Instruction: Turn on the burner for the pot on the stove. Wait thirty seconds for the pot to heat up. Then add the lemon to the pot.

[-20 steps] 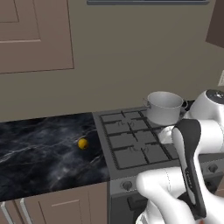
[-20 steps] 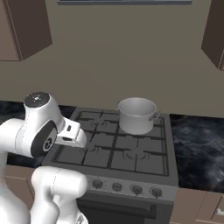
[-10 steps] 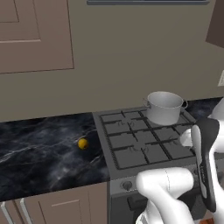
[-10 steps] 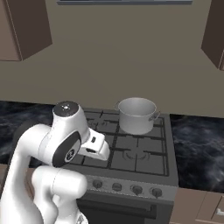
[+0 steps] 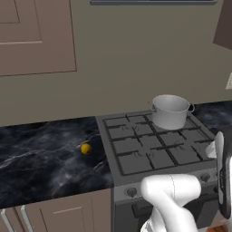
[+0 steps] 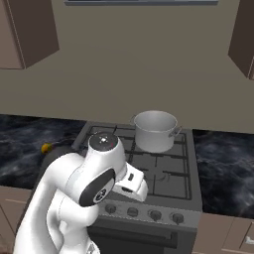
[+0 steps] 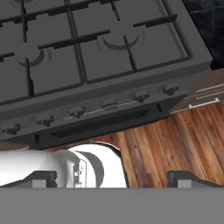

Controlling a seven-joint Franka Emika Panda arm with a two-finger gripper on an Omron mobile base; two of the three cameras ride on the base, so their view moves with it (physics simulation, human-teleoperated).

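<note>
The claw point(image 7: 111, 179) stands spread wide, its two dark tips far apart at the bottom of the hand view, with nothing between them. It hangs out in front of the stove point(image 7: 105, 65), above the wooden floor point(image 7: 175, 144), and looks back and down at the range's front edge.

Directly ahead of the claw runs the row of round front knobs point(image 7: 109, 104), six being countable in the hand view; none is touched. Just below the knobs lies the dark oven door handle point(image 7: 92, 124). Beyond the knobs, further from the claw, the gridded grate point(image 7: 78, 48) covers the cooktop, with two front burners visible beneath it as curved grey rims.

The pot point(image 5: 170, 111) stands upright on the stove's far right burner, well away from the claw, at the back of the cooktop near the wall. In the right base view the pot point(image 6: 155, 130) sits to the right of the arm's white elbow. No flame can be made out under it.

The lemon point(image 5: 85, 148) rests on the dark marbled tabletop point(image 5: 41, 158), off to the stove's left and near its edge, well apart from the claw and from the pot. In the right base view the lemon point(image 6: 46, 147) shows as a small yellow spot beside the arm.
</note>
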